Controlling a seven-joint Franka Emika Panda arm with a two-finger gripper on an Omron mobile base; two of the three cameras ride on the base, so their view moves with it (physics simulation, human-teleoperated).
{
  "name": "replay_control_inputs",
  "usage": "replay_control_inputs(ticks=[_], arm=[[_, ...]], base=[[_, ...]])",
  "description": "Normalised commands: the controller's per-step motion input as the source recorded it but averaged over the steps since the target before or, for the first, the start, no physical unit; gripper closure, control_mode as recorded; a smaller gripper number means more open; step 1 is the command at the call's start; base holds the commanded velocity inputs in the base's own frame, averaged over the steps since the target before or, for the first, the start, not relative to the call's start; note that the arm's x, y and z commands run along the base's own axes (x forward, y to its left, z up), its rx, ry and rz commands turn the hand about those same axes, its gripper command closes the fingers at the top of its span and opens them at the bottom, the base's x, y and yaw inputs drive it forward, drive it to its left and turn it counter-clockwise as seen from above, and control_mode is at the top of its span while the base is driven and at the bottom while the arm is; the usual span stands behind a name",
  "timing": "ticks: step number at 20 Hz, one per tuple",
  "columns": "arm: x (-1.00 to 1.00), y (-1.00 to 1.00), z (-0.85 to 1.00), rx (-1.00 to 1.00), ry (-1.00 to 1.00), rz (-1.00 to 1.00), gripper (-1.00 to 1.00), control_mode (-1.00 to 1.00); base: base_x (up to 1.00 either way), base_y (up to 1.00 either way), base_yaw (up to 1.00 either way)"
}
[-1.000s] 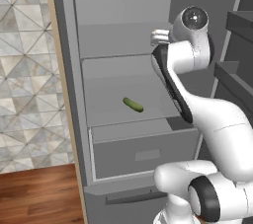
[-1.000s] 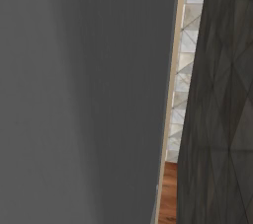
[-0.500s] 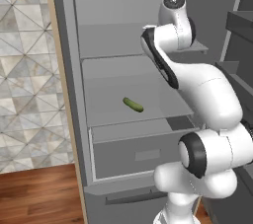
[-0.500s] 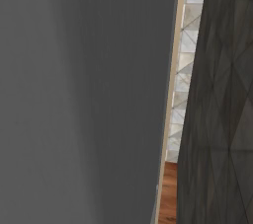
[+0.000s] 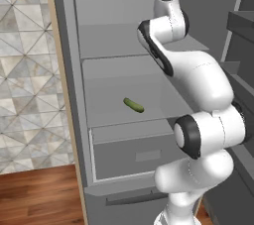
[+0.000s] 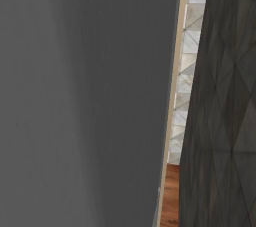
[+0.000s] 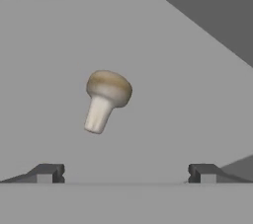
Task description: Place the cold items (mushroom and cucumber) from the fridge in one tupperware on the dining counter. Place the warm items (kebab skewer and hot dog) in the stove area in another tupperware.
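Observation:
The mushroom (image 7: 106,99), beige with a tan cap and pale stem, lies on a grey shelf of the fridge (image 5: 69,70). It is ahead of my gripper (image 7: 127,173) and between the lines of the two fingertips (image 7: 49,172), touching neither. The jaws stand wide open and hold nothing. The dark green cucumber (image 5: 133,105) rests on the middle fridge shelf, below and left of my arm's elbow. My white arm reaches up into the upper part of the fridge.
A grey drawer (image 5: 134,152) sits under the cucumber's shelf. The fridge's tan side panel (image 5: 62,95) borders a tiled wall (image 5: 25,70) and wood floor (image 5: 39,194). A grey fridge panel (image 6: 75,96) and dark wall (image 6: 225,121) stand close on my right side.
My arm's upper joints have swung left and upward, further into the fridge. The cucumber has stayed in place and the jaws have stayed open.

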Motion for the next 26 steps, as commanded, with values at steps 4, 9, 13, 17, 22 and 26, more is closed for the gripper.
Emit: replay_control_inputs(ticks=[4,9,13,17,22,26], arm=[[0.01,-0.04,-0.26,0.04,0.00,0.00,-1.00,-1.00],[0.05,0.00,-0.29,0.03,-0.01,0.02,-1.00,-1.00],[0.06,0.00,-0.22,0.04,-0.08,0.03,-1.00,-1.00],[0.23,-0.04,-0.04,0.04,-0.04,0.04,-1.00,-1.00],[0.38,-0.03,0.00,0.02,0.00,0.01,-1.00,-1.00],[0.17,0.00,0.00,0.00,0.00,0.00,-1.00,-1.00]], base=[[0.00,0.00,0.00],[0.00,0.00,0.00],[0.00,0.00,0.00],[0.00,0.00,0.00],[0.00,0.00,0.00],[0.00,0.00,0.00]])
